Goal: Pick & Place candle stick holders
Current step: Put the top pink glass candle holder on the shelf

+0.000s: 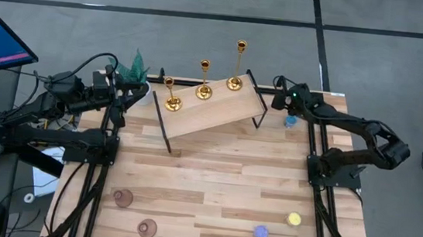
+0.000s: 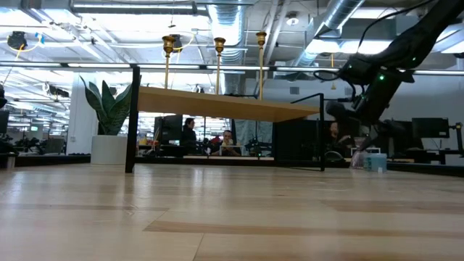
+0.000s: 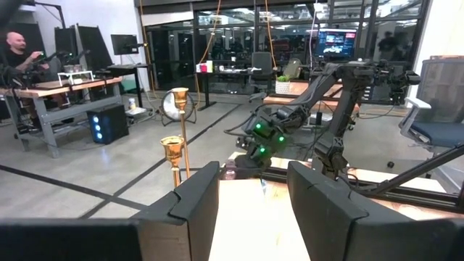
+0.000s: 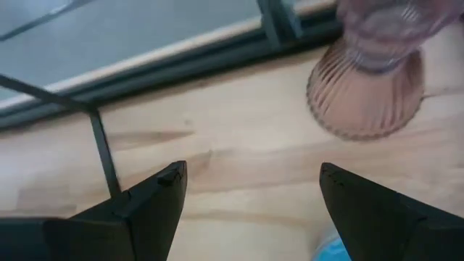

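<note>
Pale wooden planks make up the tabletop (image 1: 213,181), which stands on a grey floor in an open office. At its far right corner the right claw (image 1: 285,102) hangs low with its two dark fingers (image 4: 156,199) spread wide and holding nothing. Just ahead of them a ribbed dusty-pink holder (image 4: 370,80) stands on the wood, apart from both fingers, and a small blue light (image 1: 291,121) sits just beside the claw. The left claw (image 1: 120,98) waits at the far left edge, its fingers (image 3: 196,199) parted with nothing between them, near a green potted plant (image 1: 133,68).

Between the two arms a slanted wooden shelf (image 1: 212,111) on a black frame carries three gold candlesticks: the short one (image 1: 171,95) at its left end, the middle one (image 1: 204,80), and the tall one (image 1: 238,65) at its right end, all upright. Along the near edge, well apart from both claws, stand two more pink holders (image 1: 123,198) (image 1: 147,227) on the left, and a blue light (image 1: 260,233) and a yellow light (image 1: 294,219) on the right.
</note>
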